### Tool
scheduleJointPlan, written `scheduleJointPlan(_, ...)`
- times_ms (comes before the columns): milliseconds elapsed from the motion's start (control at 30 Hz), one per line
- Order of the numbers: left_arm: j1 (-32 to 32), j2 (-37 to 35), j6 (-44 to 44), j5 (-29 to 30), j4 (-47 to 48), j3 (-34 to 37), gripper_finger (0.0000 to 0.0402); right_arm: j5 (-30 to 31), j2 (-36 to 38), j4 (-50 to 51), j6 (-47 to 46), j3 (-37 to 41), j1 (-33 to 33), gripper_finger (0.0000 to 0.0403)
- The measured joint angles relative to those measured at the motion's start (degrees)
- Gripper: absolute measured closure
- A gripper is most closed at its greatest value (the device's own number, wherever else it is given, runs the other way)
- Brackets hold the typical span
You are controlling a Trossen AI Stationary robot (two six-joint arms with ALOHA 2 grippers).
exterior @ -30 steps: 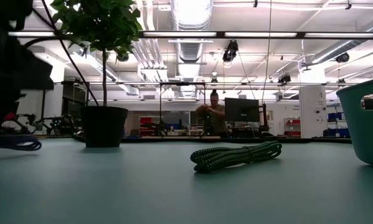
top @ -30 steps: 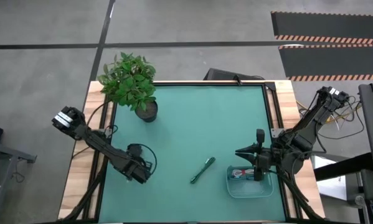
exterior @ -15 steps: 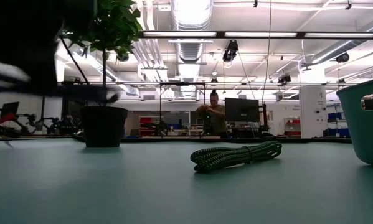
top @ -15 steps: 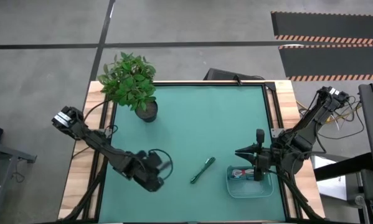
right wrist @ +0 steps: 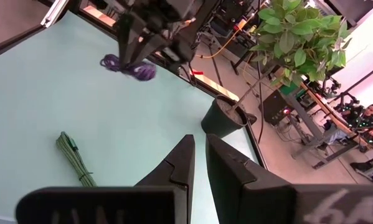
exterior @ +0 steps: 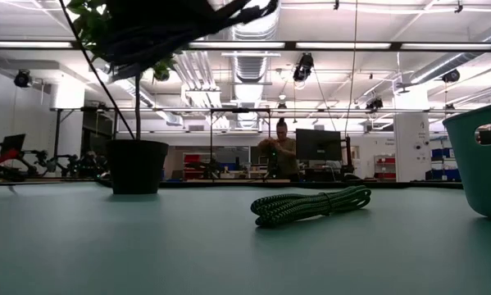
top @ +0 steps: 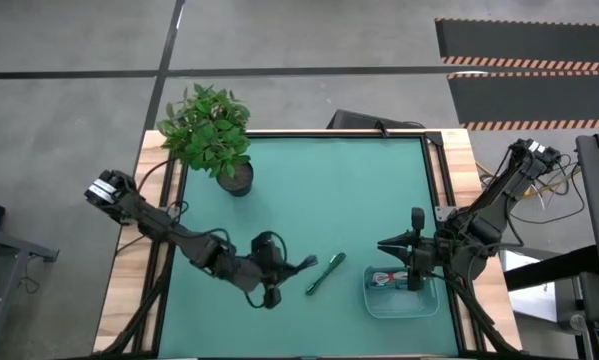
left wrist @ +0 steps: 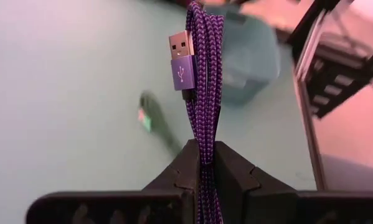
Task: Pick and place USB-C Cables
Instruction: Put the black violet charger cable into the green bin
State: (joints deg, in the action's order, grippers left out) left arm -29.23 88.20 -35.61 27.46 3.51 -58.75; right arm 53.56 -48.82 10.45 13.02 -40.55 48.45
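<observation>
A dark blue-purple USB-A cable (left wrist: 203, 74), folded into a bundle with a purple plug (left wrist: 182, 59), hangs above the table with my left gripper (left wrist: 202, 163) shut on it. In the high view that gripper (top: 287, 268) is just left of the green cable (top: 325, 272), which lies flat on the green mat. A teal bin (top: 426, 300) at the near right holds a white-and-red cable (top: 385, 278). My right gripper (top: 382, 243) hovers shut and empty beside the bin's far left corner. My left gripper pinches the purple bundle between its two fingers (left wrist: 187, 167), several strands together. The bundle runs along the fingers and sticks out past their tips, plug end (left wrist: 182, 59) farthest out. The fingers slant down from the table's left. The bundle (right wrist: 129, 67) is lifted clear of the mat.
A potted plant (top: 211, 130) stands at the far left corner of the mat, its pot (exterior: 136, 166) showing in the low view. The mat's middle and far right are bare. A person stands at a monitor (exterior: 279, 152) in the room behind.
My left gripper has risen from the mat near the left edge and swung toward the right, up to the green cable, rolling its wrist and tipping up from pointing down. The purple cable, which lay on the mat, is lifted clear with it.
</observation>
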Motion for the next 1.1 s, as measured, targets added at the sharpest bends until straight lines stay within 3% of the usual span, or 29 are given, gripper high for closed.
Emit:
scheduleJointPlan(433,5.28,0.04,23.40,-0.01,-22.68,1.05,0.0388,-0.02,0.00,-1.34,0.01,0.44,-0.09,0.0371)
scheduleJointPlan(700,6.00,0.07,31.62,-0.15,-30.44,1.08,0.0388,-0.80,0.00,-11.22,5.13,3.56,-0.10,0.0371)
scheduleJointPlan(800,6.11,0.52,34.59,-0.15,-34.06,1.08,0.0388,-5.24,0.02,-20.30,10.34,5.82,-0.74,0.0371)
scheduleJointPlan(967,6.41,3.51,39.10,-0.68,-42.70,1.10,0.0388,-18.40,0.04,-35.42,15.85,9.36,-3.60,0.0371)
scheduleJointPlan(1100,6.51,6.64,42.22,-0.77,-47.14,0.79,0.0388,-24.03,0.07,-40.09,15.60,10.59,-5.95,0.0371)
